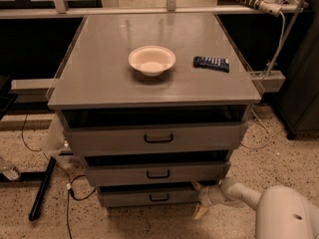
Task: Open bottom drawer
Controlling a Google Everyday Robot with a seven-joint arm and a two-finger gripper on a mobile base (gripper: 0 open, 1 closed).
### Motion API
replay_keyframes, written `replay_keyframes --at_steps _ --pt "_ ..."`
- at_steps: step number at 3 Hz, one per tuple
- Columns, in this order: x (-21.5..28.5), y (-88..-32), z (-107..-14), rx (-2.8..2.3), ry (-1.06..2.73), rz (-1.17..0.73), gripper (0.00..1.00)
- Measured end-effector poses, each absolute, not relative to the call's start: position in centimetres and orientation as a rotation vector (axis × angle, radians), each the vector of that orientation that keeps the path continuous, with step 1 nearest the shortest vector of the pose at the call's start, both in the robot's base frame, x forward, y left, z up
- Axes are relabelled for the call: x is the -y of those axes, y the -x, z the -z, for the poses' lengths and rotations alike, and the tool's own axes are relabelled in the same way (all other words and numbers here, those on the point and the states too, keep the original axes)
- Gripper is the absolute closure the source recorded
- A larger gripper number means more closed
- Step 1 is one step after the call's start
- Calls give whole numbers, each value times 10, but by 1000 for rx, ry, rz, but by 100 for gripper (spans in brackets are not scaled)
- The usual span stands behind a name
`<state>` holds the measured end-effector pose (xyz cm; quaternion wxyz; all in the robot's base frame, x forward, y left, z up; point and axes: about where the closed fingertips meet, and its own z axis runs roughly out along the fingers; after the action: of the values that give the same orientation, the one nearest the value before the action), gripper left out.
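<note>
The bottom drawer (134,197) is the lowest and narrowest of three grey drawer fronts, with a small black loop handle (159,197) at its centre. It stands out a little from the cabinet, with a dark gap above it. My gripper (198,199) is at the drawer's right end, low near the floor, on a white arm (239,194) coming from the lower right. Its two tan fingers are spread apart, one (196,185) by the drawer front's upper right corner and the other below it. It holds nothing.
The mid-sized drawer (158,174) and the top drawer (158,138) sit above, both slightly out. On the cabinet top are a white bowl (151,60) and a dark wrapped bar. Cables (70,193) and a black bar (41,188) lie on the floor at left.
</note>
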<state>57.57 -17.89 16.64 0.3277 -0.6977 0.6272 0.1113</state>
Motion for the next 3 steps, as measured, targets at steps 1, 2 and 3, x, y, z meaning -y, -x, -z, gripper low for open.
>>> replay_keyframes --at_steps 1,2,3 --pt "180 -577 -166 -1643 1826 -289 0" --pt "179 -577 -166 -1643 1826 -289 18" --pt "179 -577 -166 -1643 1826 -289 41"
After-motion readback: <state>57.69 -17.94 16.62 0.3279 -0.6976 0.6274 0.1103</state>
